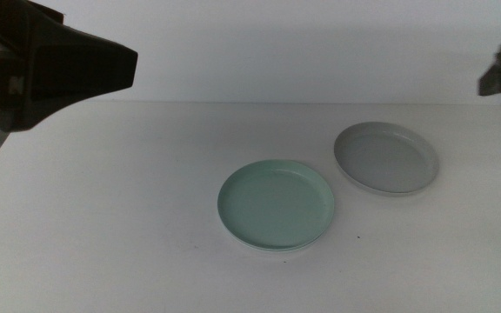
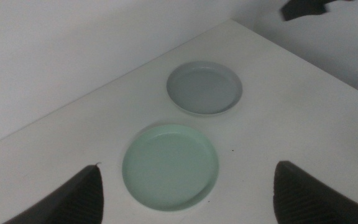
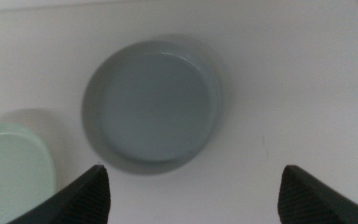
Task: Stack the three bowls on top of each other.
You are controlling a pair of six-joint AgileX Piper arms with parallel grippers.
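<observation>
Evidently I am partway through the stack, with two dishes showing on the white table (image 1: 103,217): the mint green bowl (image 1: 277,205) near the middle and the grey bowl (image 1: 386,157) just beside it, farther back and to the right, rims close but apart. A pale rim peeks from under the green one, so I judge the white bowl already sits beneath it, though I cannot be sure. My right gripper (image 3: 191,193) hangs above the grey bowl with jaws spread wide and nothing between them. My left gripper (image 2: 185,193) waits high over the table's left side, likewise wide open and empty, looking down on both dishes. The next move, as I judge it, is mine on the right: come down over the grey bowl's low rim, pinch it, lift, and set it squarely onto the green one
</observation>
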